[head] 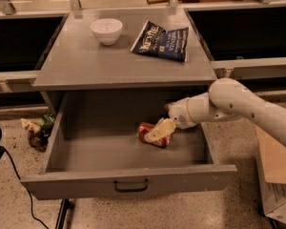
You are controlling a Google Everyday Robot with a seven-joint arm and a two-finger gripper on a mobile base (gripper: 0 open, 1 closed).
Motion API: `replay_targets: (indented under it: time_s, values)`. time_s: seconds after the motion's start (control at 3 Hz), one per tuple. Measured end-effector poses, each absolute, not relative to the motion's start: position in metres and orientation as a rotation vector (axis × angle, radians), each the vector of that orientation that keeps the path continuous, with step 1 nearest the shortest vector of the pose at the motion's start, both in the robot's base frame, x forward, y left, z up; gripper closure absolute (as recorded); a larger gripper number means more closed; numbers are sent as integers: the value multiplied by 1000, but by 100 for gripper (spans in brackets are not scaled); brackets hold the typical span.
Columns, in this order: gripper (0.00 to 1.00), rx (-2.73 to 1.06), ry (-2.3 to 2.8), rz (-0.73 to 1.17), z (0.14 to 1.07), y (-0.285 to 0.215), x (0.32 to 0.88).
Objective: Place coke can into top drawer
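Top drawer [128, 178] stood pulled open under the table [86, 66]. Inside it, right of centre, was the coke can [147, 132], tilted; whether it touched the drawer floor could not be told. Gripper [161, 130] was inside the drawer, jaws open at the can. On the table: white bowl [106, 30] and dark blue chip bag [160, 40], near each other but apart.
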State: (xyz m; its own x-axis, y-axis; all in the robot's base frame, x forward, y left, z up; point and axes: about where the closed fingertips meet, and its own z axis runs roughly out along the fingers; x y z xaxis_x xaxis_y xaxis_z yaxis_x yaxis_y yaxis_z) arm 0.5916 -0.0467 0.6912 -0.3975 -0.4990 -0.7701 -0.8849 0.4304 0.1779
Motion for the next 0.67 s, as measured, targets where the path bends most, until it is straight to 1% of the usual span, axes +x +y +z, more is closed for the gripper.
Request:
replay_targets:
  time_s: [0.67]
  values:
    - [0, -1156, 1917, 719, 746, -59, 561]
